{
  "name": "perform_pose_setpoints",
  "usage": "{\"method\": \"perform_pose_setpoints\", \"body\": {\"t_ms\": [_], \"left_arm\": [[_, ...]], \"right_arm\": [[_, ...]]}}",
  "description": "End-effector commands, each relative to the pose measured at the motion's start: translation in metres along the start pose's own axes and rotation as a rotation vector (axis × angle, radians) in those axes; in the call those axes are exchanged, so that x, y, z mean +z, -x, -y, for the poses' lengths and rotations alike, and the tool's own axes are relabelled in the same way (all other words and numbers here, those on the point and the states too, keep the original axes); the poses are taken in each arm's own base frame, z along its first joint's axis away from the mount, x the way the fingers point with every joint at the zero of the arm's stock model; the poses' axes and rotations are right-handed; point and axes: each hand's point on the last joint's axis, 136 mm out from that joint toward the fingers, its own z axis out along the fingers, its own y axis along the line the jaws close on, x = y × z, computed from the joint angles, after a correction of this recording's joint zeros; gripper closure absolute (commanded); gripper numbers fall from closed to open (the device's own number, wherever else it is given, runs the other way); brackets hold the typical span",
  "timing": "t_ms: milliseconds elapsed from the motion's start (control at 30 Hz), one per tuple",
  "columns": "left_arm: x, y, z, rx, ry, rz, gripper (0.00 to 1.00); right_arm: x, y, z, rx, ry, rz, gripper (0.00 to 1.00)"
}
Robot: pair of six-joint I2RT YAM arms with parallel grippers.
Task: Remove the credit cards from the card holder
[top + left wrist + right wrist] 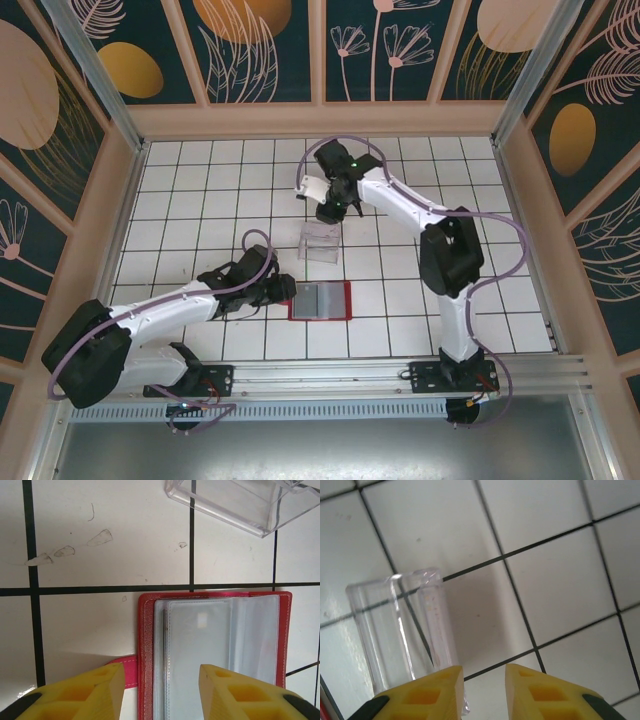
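ok so from where I'm standing the card holder (pixel 322 300) is lying flat and open on the white tiled table (pixel 200 180), close in front of the arm bases, with its red rim and clear sleeves showing. The credit cards (pixel 200 650) are tucked in those sleeves. At least one greyish one is visible through the plastic (can't tell how many are stacked behind it). The left gripper (pixel 161 672) sits right at the holder's left edge with its fingers apart, one over the little red tab (pixel 129 671) and the other over the sleeves. It's not squeezing anything as far as I can see. The right gripper (pixel 330 212) is farther back over the clear plastic box (pixel 320 242), fingers slightly parted with nothing between them, well apart from the holder.

My guess at the step: the left arm has to close at the holder for a card while the right stays over the plastic box. To do it well I'd have the left come in low, catch only the card's exposed edge, and pull slowly in line with the sleeve's opening. Those sleeves look slick and floppy, so a crooked tug would likely drag the whole holder along
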Motion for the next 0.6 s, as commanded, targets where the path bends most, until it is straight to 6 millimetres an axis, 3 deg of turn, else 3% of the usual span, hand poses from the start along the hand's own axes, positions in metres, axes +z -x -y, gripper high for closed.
{"method": "perform_pose_setpoints", "body": {"t_ms": [0, 233, 367, 567], "left_arm": [[0.003, 0.005, -0.006, 0.010, 0.019, 0.000, 0.55], [0.002, 0.016, -0.010, 0.013, 0.001, 0.005, 0.55], [0.002, 0.024, -0.014, 0.018, -0.003, 0.008, 0.55], [0.002, 0.036, -0.022, 0.013, 0.000, 0.019, 0.54]], "right_arm": [[-0.016, 0.015, 0.007, 0.238, -0.089, 0.104, 0.71], [-0.039, 0.011, -0.011, 0.716, -0.130, 0.201, 0.68], [-0.035, -0.004, -0.043, 0.937, -0.070, 0.122, 0.72], [-0.034, -0.021, -0.096, 1.040, -0.023, 0.023, 0.71]]}}
